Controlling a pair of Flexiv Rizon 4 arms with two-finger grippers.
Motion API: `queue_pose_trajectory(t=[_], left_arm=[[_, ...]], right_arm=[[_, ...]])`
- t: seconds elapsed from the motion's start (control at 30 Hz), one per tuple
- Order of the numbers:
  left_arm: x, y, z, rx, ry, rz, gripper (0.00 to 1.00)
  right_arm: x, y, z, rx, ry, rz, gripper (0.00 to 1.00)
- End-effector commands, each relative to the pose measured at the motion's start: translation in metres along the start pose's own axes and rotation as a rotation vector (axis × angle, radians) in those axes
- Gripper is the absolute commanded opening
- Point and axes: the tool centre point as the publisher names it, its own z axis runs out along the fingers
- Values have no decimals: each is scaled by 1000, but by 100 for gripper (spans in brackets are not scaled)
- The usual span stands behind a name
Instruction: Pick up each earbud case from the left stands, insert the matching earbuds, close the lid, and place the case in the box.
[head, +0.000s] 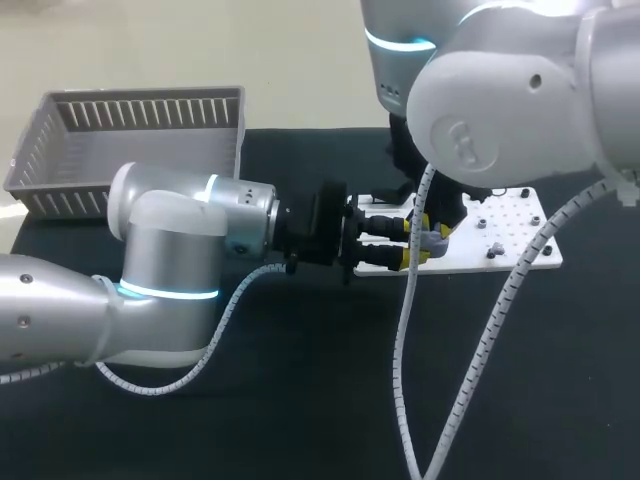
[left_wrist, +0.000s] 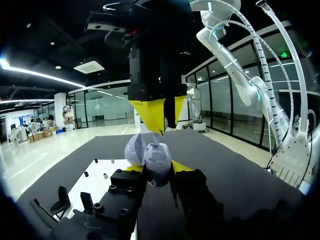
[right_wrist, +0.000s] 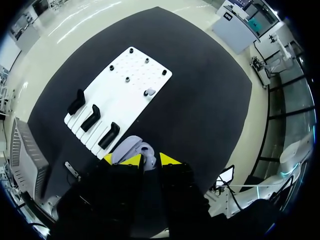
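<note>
Clearance is tightest where our two grippers are meeting. Our left gripper (head: 405, 243) is lying level over the table, clamping the pale lilac earbud case (left_wrist: 150, 156) from both sides with its yellow tips. The case's lid is standing open toward our right gripper (left_wrist: 162, 117). That one is hanging straight down with its nose just above the open shell, and it is pinching something we cannot make out. Below the held case and just to one side we are seeing the white board (head: 515, 235). It is lying flat, with most of its length stretching ahead of the left gripper. Three black stands (right_wrist: 91, 117) are lining the board edge closest to the left gripper, just ahead of the right gripper in its own wrist view. A small pale item (right_wrist: 149, 92) is sitting farther out on the board, well apart from both grippers; we cannot make out what it is. The grey slatted box (head: 140, 140) is resting well behind the left gripper, beside that arm's elbow and close to the table's back corner. The black table (head: 300, 400) is lying open on the near side of the left gripper. The right arm's spiral cable (head: 405, 350) is dangling across this stretch, just beside the clamped case, and the left arm's own cable (head: 215, 340) is looping under its forearm.
</note>
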Motion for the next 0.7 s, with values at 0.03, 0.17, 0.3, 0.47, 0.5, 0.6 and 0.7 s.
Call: queue_pose_trajectory(t=[0.03,0.17,0.3,0.47,0.5,0.6,0.7], left_arm=[[0,-2,0,-7,-3,3,0],[0,-2,0,-7,-3,3,0],[0,-2,0,-7,-3,3,0],[0,-2,0,-7,-3,3,0],[0,-2,0,-7,-3,3,0],[0,-2,0,-7,-3,3,0],[0,-2,0,-7,-3,3,0]], right_arm=[[-1,2,2,2,-1,4,0],[-2,2,3,1,-2,6,0],[-3,3,4,0,-2,8,0],[-3,3,5,4,-11,10,0],[-3,3,6,4,-12,11,0],[-3,3,7,7,-21,10,0],[-1,3,8,9,-20,8,0]])
